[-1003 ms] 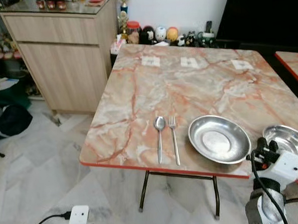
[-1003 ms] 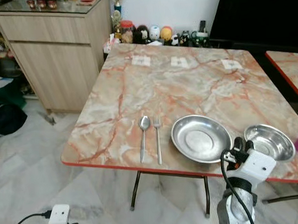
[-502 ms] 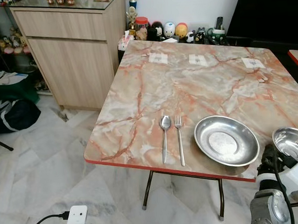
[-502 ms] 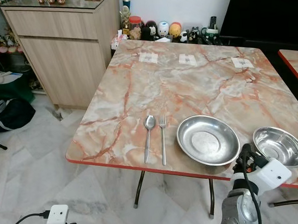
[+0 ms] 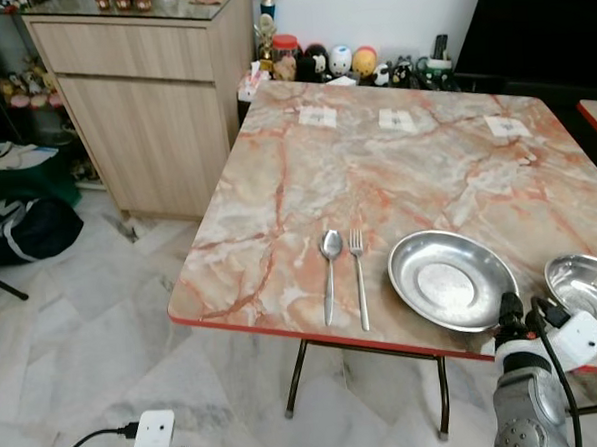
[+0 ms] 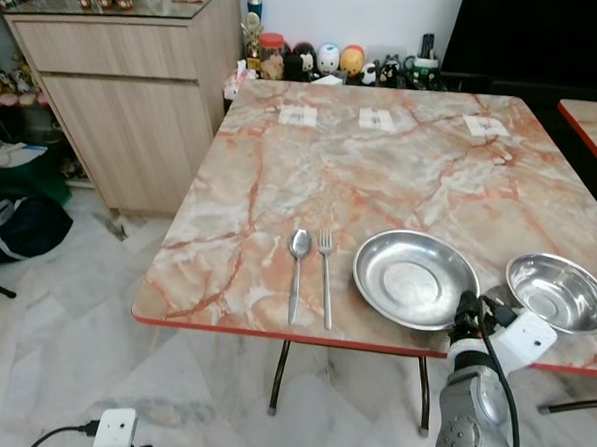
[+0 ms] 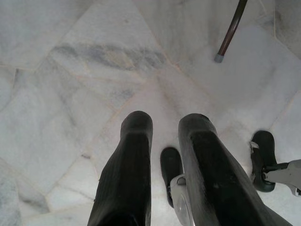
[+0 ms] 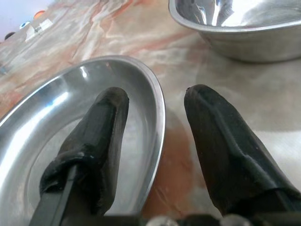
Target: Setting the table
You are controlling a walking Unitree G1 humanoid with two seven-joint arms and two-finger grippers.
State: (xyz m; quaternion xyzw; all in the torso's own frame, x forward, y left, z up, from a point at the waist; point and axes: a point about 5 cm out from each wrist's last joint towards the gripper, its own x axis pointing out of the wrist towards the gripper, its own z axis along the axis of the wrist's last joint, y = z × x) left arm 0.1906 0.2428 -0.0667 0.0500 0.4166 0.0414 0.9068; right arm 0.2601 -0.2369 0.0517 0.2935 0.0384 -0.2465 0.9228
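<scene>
**Right gripper straddling plate rim at near table edge**

The marble-patterned table (image 5: 376,169) with its red edge carries a spoon (image 5: 330,272) and a fork (image 5: 359,276) lying side by side, parallel, handles toward the near edge, the spoon on the robot's left of the fork. Just beside the fork, on its right, sits a shallow steel plate (image 5: 450,279). Further right, near the plate but apart from it, stands a smaller, deeper steel bowl (image 5: 586,289).

The right gripper (image 8: 157,101) is raised to the table's near edge at the plate's near right rim. In the right wrist view its two black fingers (image 8: 101,136) stand apart, released, one over the plate's inner surface and the other over the bare tabletop between plate and bowl, so that the rim runs up between them. No contact with the rim can be confirmed. Nothing is held.

The left gripper (image 7: 164,136) hangs low over the marble floor (image 5: 84,335), pointing down; its fingers are parted by a narrow gap with nothing between them. A table leg (image 7: 230,30) is visible beyond it.

Three small paper tags (image 5: 396,120) lie along the far part of the table. Beyond the far edge stands a row of small figurines (image 5: 340,63), and to the left a wooden cabinet (image 5: 152,111). A dark bag (image 5: 23,223) rests on the floor by the cabinet.
</scene>
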